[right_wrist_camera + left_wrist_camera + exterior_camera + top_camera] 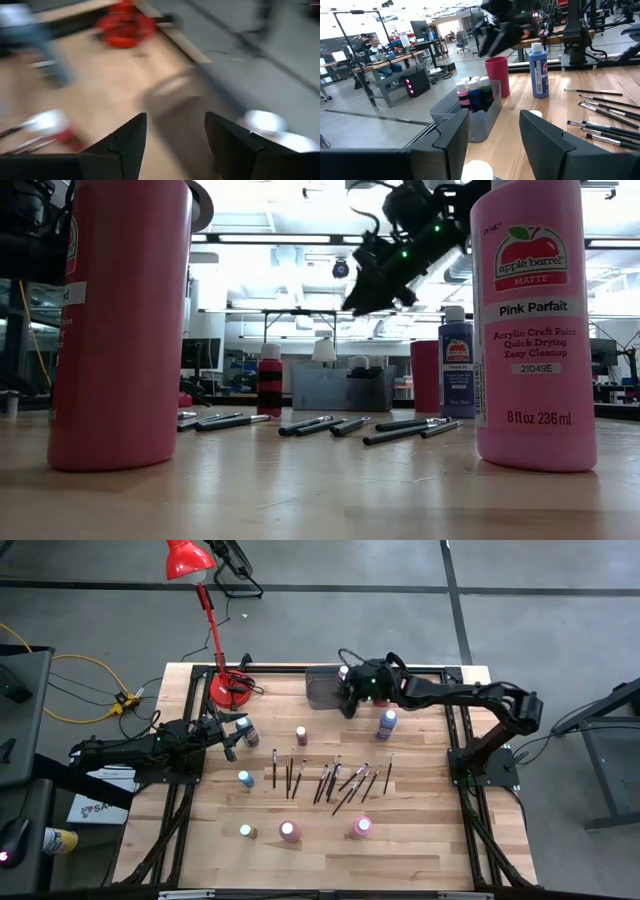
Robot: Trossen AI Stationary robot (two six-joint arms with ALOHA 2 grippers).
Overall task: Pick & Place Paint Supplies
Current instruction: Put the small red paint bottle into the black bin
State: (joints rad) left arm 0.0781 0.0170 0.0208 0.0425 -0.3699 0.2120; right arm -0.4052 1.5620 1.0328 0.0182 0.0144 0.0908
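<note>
Several thin dark paintbrushes point(330, 780) lie fanned out mid-table. Paint bottles stand scattered: a blue one point(386, 723), a dark red one point(301, 735), two white-capped pink ones point(361, 827) near the front edge, and small ones point(245, 778). More bottles point(474, 95) stand inside the grey bin point(322, 688), with the red cup point(497, 75) beside it. My left gripper point(492, 145) is open in the air at the table's left, its fingers on either side of a white bottle cap point(477, 171). My right gripper point(175, 135) is open in the air above the bin.
A red desk lamp's base point(230, 690) sits on the far left of the table, its arm reaching past the far edge. Two tall pink bottles point(535, 320) stand close to the low camera. Bare wood lies between the brushes and the front bottles.
</note>
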